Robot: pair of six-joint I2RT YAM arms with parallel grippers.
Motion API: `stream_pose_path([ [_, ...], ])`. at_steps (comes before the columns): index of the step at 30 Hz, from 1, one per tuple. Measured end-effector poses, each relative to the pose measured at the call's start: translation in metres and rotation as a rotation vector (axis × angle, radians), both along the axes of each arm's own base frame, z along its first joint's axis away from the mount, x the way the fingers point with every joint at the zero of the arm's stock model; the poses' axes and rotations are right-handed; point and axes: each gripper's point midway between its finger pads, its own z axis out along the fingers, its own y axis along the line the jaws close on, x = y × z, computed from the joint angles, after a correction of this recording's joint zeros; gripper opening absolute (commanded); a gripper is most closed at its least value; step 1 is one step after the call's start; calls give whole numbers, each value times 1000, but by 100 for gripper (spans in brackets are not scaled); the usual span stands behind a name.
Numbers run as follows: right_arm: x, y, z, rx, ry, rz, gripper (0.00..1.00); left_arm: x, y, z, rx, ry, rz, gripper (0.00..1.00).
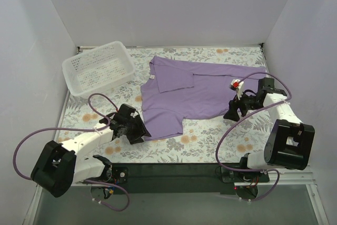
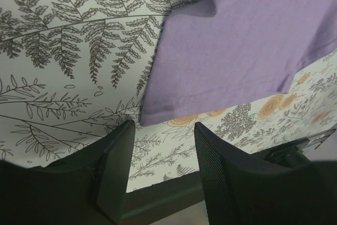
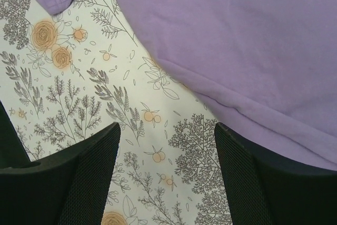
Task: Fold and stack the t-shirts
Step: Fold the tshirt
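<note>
Two black robot hands with ribbed finger pads hover low at the near side of one table [image 1: 205, 140] covered in a leaf-and-flower print; the left hand [image 2: 162, 130] is about half open, the right hand [image 3: 166, 133] wider, and neither holds anything. Just beyond and between them, one soft lavender t-shirt [image 1: 195, 90] lies flat. Farther back left stands one white perforated plastic basket [image 1: 97, 69], rectangular.

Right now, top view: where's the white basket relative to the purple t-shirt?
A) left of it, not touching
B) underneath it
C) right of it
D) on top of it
A: the basket sits left of the t-shirt, with tablecloth showing between them.
</note>
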Motion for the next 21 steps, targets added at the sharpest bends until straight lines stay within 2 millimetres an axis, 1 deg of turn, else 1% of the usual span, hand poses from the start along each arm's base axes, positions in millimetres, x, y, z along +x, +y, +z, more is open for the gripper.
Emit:
stream_pose_path([
  [7, -1, -2, -2, 21, 15, -37, 78, 1, -6, -3, 14, 14, 5, 40],
  [11, -1, -4, -2, 24, 21, -49, 78, 3, -7, -5, 24, 11, 10, 29],
  [12, -1, -4, -2, 24, 21, -51, 78, 3, -7, -6, 29, 10, 11, 23],
  [14, -1, -5, -3, 24, 23, -54, 78, 4, -5, -7, 42, 5, 16, 16],
  [15, -2, -5, -3, 24, 23, -54, 78, 4, -4, -8, 49, 2, 17, 9],
  [17, -2, -6, -4, 17, 24, -57, 78, 6, -2, -9, 65, -8, 18, 3],
  [18, -1, -7, -4, 12, 23, -58, 78, 6, -1, -9, 70, -13, 16, 1],
  [21, -1, -14, -8, -29, 26, -71, 78, 7, 1, -6, 80, -37, 10, 0],
])
